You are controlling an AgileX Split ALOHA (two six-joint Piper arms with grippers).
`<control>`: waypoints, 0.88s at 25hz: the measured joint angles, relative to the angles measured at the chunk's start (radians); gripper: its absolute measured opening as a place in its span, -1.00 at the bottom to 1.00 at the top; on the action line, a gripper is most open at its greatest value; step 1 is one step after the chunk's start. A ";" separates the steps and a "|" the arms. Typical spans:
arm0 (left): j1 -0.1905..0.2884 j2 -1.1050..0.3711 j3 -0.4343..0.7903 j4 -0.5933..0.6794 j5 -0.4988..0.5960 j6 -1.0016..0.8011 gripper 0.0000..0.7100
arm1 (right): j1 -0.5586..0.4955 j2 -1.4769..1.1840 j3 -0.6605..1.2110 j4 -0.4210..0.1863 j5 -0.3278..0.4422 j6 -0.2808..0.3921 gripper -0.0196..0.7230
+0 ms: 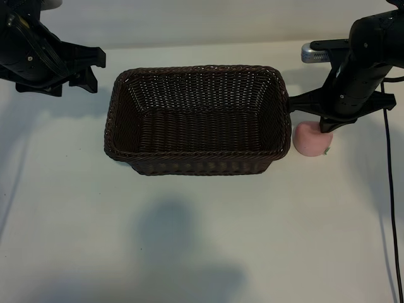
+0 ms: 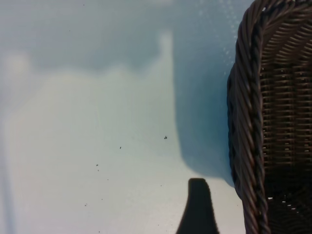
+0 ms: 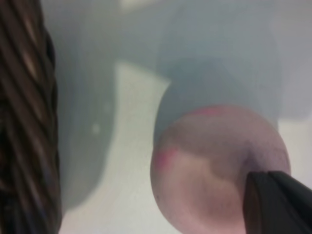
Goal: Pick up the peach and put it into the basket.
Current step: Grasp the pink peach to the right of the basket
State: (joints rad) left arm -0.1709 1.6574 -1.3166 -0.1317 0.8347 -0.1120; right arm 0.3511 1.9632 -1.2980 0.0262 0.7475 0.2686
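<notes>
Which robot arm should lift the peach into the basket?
The right arm. Its gripper is right down at the peach, fingers shut at it, just beside the basket. The left gripper waits open on the basket's far side, away from the peach.

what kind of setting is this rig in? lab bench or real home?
Most likely a lab test bench: a plain white table holding only a wicker basket and a peach, with two arm-mounted grippers, left and right.
</notes>
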 joint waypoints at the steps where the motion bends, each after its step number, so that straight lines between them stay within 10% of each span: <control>1: 0.000 0.000 0.000 0.000 0.000 0.000 0.50 | 0.000 0.000 0.000 0.001 0.000 -0.001 -0.90; 12: 0.000 0.000 0.000 0.000 0.000 0.001 0.50 | 0.000 0.000 0.000 0.137 0.004 -0.119 -0.80; 22: 0.000 0.000 0.000 0.000 0.000 0.003 0.50 | 0.000 0.000 0.000 0.138 0.004 -0.127 0.25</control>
State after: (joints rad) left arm -0.1709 1.6574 -1.3166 -0.1317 0.8347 -0.1092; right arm 0.3511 1.9632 -1.2980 0.1638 0.7517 0.1412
